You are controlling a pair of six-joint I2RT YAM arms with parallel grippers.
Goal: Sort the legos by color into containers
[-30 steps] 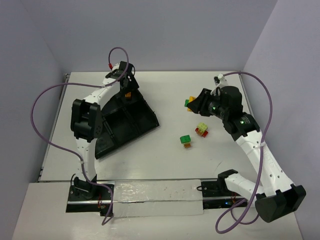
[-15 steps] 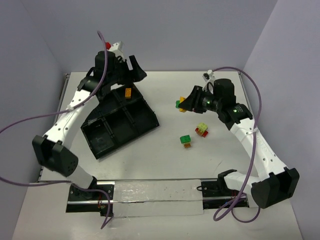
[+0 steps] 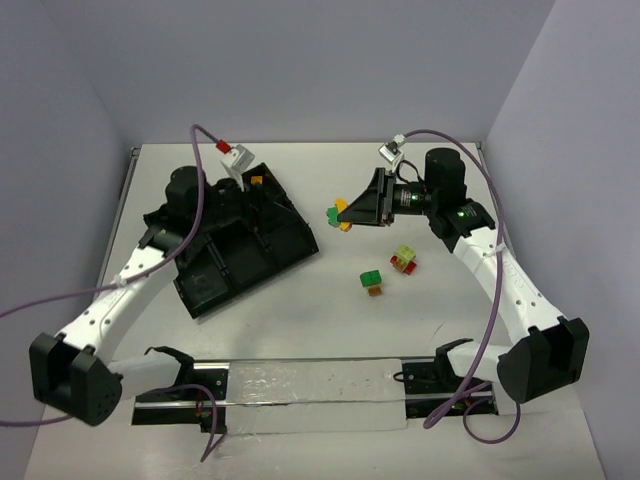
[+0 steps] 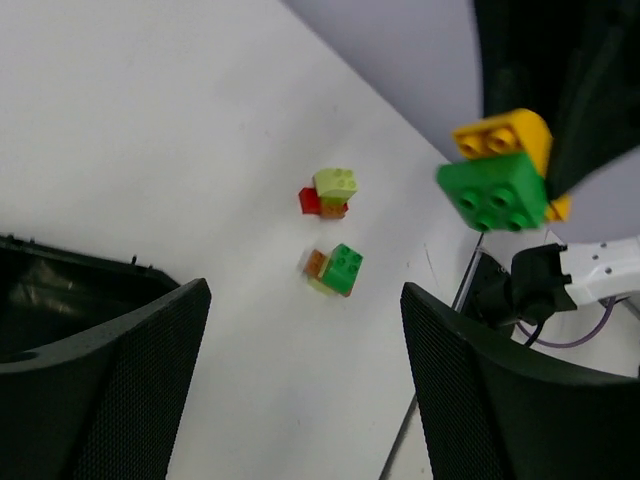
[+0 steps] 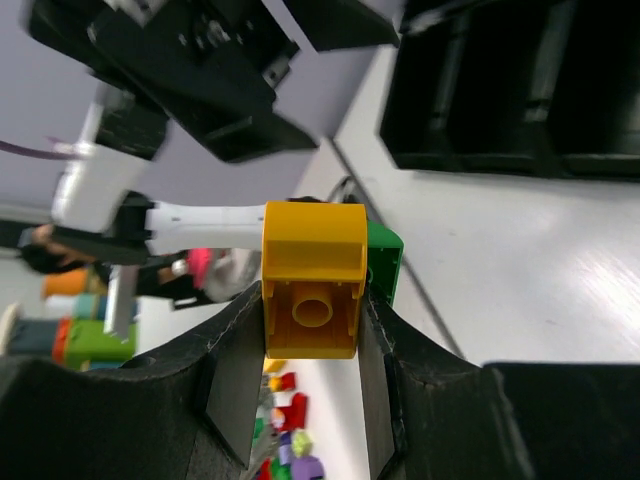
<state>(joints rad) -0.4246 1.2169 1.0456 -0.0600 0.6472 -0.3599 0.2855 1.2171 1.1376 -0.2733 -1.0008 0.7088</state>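
Note:
My right gripper (image 3: 343, 211) is shut on a stacked orange and green lego cluster (image 3: 335, 213), held above the table just right of the black tray (image 3: 215, 285). The right wrist view shows the orange brick (image 5: 312, 280) pinched between the fingers, with the green brick (image 5: 386, 262) behind it. My left gripper (image 3: 262, 200) hovers over the tray's far end, open and empty (image 4: 305, 390). From there it looks out at the held cluster (image 4: 500, 170). A yellow-green and red cluster (image 3: 405, 258) and a green and orange cluster (image 3: 372, 282) lie on the table. One orange lego (image 3: 257, 181) lies in the tray's far corner container.
The tray sits askew at the left of the table, with the left arm (image 3: 120, 295) stretched along its left side. A purple cable (image 3: 205, 150) arcs above it. A rail (image 3: 310, 385) runs along the near edge. Walls close in the back and the sides.
My right gripper has carried the orange and green cluster leftward toward the tray. The left arm has swung down and left, with its gripper still over the tray's far end.

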